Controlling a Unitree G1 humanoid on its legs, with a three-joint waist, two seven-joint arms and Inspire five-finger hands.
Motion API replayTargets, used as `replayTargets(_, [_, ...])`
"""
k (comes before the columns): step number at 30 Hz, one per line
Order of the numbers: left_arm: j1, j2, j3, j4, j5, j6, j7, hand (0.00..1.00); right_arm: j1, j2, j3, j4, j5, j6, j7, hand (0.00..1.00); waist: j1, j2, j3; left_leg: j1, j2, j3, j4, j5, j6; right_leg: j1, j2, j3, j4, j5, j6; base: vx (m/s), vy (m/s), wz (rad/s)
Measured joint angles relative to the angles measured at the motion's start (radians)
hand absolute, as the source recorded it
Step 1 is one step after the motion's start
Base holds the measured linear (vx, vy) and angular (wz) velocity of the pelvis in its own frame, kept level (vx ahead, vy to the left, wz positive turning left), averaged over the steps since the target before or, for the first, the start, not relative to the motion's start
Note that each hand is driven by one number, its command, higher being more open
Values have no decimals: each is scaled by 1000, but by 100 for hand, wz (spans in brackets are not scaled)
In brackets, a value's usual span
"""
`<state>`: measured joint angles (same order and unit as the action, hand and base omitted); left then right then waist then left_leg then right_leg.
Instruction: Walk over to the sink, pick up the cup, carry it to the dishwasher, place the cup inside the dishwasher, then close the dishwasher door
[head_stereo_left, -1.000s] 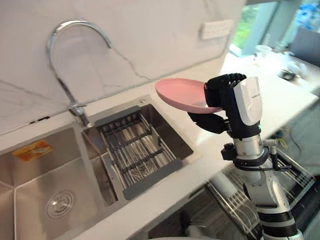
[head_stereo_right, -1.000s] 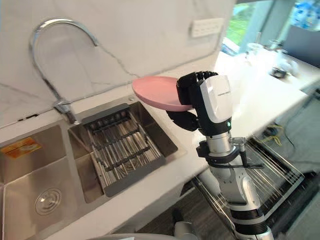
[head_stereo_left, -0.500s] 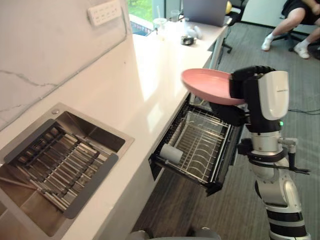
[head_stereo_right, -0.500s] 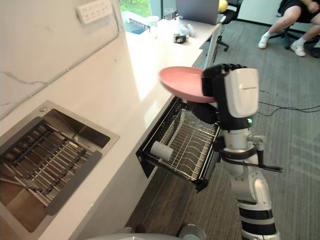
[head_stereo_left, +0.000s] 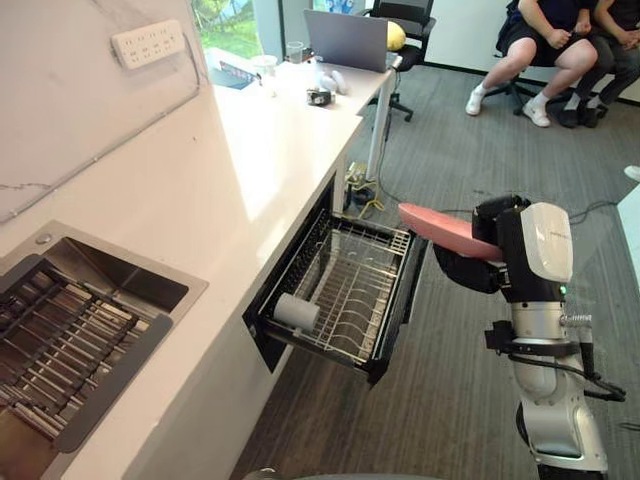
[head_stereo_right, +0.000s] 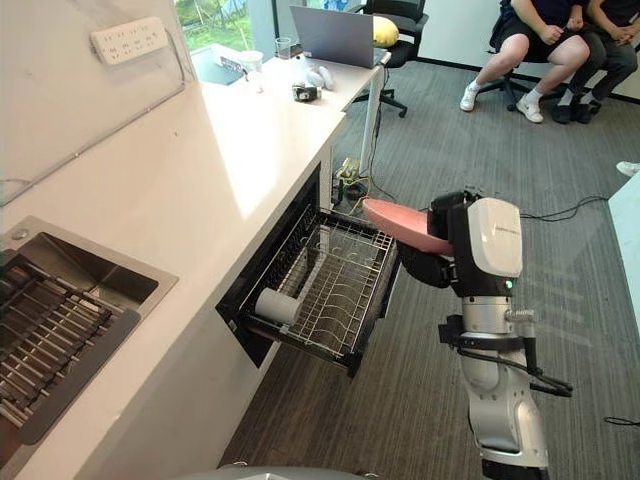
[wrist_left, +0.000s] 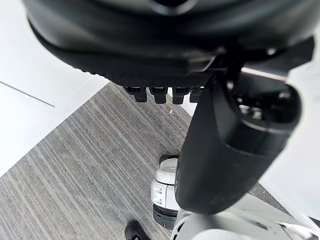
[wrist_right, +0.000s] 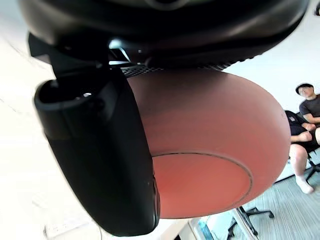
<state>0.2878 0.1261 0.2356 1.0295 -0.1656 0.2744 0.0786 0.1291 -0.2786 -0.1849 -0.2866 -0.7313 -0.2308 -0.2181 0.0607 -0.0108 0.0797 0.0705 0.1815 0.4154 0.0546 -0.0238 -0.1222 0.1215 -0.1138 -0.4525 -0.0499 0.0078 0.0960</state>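
- Left eye view: right hand (head_stereo_left: 522, 250) was seen raised over the grey carpet (head_stereo_left: 450, 400), out in front of the counter (head_stereo_left: 230, 180).
- Right hand was clamped on a pink plate (head_stereo_left: 445, 232): fingers were curled over the rim, thumb was pressed to the underside.
- Right wrist view: the plate's round underside (wrist_right: 210, 150) was seen, with the thumb (wrist_right: 105, 165) laid across it.
- Plate was held in the air, tilted, with its free edge turned toward the dishwasher rack (head_stereo_left: 350, 290). It was near the rack's outer edge and was not touching it.
- Dishwasher rack was pulled out from under the counter, with its wire grid open to view.
- A white cylinder (head_stereo_left: 296, 312) was lying on its side at the rack's near corner. What it was could not be told.
- Sink (head_stereo_left: 120, 275) was set into the counter at the robot's left, well apart from the plate. A slatted drain rack (head_stereo_left: 60, 350) was seated in it.
- Left wrist view: left hand (wrist_left: 225, 160) was hung above the carpet (wrist_left: 75, 165), with fingers (wrist_left: 160, 93) loose and apart from the thumb. Nothing was held in it.
- A white socket strip (head_stereo_left: 150, 42) was fixed to the wall above the counter.
- A laptop (head_stereo_left: 345, 40) was standing open at the counter's far end.
- Seated people (head_stereo_left: 540, 40) were seen on chairs across the room, well apart from the robot.
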Motion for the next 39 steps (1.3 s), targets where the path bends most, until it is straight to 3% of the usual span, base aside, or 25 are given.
replayTargets(6, [-7, 8, -30, 3, 0, 2, -9, 100, -5, 4, 26, 177, -14, 9, 0, 0, 2, 0, -1, 5, -46, -36, -80, 50, 21, -2, -27, -41, -5, 11, 11, -32, 47, 23])
replayTargets(11, [-30, 13, -69, 3, 0, 14, -20, 100, -62, 4, 96, 396, -58, 54, -5, 0, 4, 10, 10, -35, -72, -57, -120, 83, 38, -50, -44, -61, 2, 22, 15, -33, 31, 12])
replayTargets(18, [-153, 12, -108, 0, -47, 15, -42, 100, -330, -64, 136, 661, -97, 132, -104, 0, 7, 60, 157, -163, -101, -77, -114, 121, 81, -192, -85, -70, 68, 42, 8, -77, 50, 10])
replayTargets(25, [-274, 16, -116, -42, -147, -20, -57, 100, -631, -173, 173, 793, -92, 197, -221, 0, 24, 78, 286, -266, -122, -78, -85, 136, 105, -284, -110, -62, 70, 84, 0, -61, 62, 2])
replayTargets(31, [-338, 31, -138, -56, -208, -21, -57, 100, -786, -208, 239, 897, -25, 248, -238, 0, 40, 85, 333, -311, -131, -81, -75, 139, 117, -327, -119, -61, 76, 94, -1, -4, 44, 2])
replayTargets(39, [-418, 19, -154, -89, -281, -13, -59, 100, -969, -259, 314, 1050, 79, 264, -194, 0, 60, 95, 367, -363, -133, -100, -47, 136, 123, -360, -123, -70, 85, 95, -1, 7, 19, 5])
